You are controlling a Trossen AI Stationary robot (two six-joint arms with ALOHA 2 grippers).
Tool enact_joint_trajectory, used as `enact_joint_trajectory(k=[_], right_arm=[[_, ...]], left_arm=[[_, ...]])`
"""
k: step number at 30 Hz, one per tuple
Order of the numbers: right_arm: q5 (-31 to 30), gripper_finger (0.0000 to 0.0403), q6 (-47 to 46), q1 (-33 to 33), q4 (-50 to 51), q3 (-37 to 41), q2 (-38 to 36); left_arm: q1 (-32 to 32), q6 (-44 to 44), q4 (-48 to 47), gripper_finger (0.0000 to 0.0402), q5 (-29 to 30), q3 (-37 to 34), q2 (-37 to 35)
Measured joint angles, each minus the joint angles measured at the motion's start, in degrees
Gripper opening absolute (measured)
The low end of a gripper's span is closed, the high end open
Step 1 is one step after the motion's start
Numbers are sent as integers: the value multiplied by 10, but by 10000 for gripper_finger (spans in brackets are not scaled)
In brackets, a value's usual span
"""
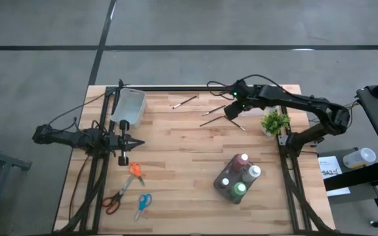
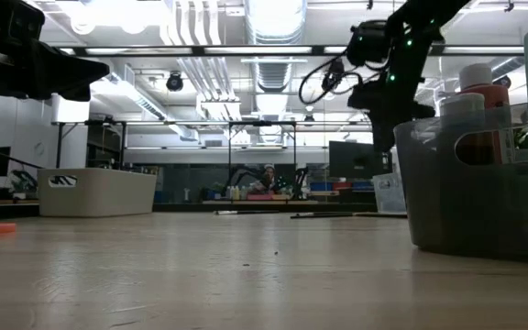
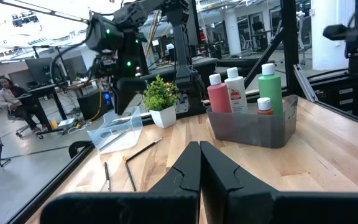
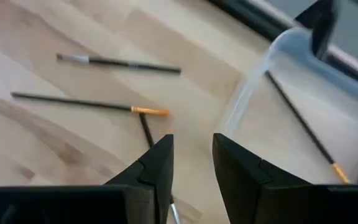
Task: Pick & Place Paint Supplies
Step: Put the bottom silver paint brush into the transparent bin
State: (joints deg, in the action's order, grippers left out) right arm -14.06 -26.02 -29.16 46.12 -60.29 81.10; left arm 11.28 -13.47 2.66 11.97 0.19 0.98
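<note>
The right gripper (image 1: 230, 113) hangs over the far middle of the tabletop (image 1: 182, 170), among the loose brushes (image 1: 213, 122). In its wrist view the fingers (image 4: 156, 168) stand a little apart with nothing between them, above the end of one brush (image 4: 145, 130). Two more brushes (image 4: 118, 62) lie on the wood beyond it, and another brush (image 4: 303, 127) lies inside a clear tray (image 4: 272, 93) just beside them.

Four paint bottles (image 1: 240, 177) stand upright in a grey caddy (image 1: 225, 190) on the near right part of the tabletop, well apart from the brushes. A small plant (image 1: 274, 122) sits near the right edge.

The left gripper (image 1: 136, 143) waits at the left side, fingers (image 3: 185, 171) pressed together and empty, near a white bin (image 1: 128, 108). Scissors (image 1: 125, 187) lie near the front left.
</note>
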Motion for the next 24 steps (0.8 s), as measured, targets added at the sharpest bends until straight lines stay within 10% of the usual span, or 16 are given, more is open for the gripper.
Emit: enact_joint_trajectory(k=[24], right_arm=[[42, 109, 35, 105, 109, 25, 38]], left_arm=[[0, 0, 0, 0, 0, 0, 0]])
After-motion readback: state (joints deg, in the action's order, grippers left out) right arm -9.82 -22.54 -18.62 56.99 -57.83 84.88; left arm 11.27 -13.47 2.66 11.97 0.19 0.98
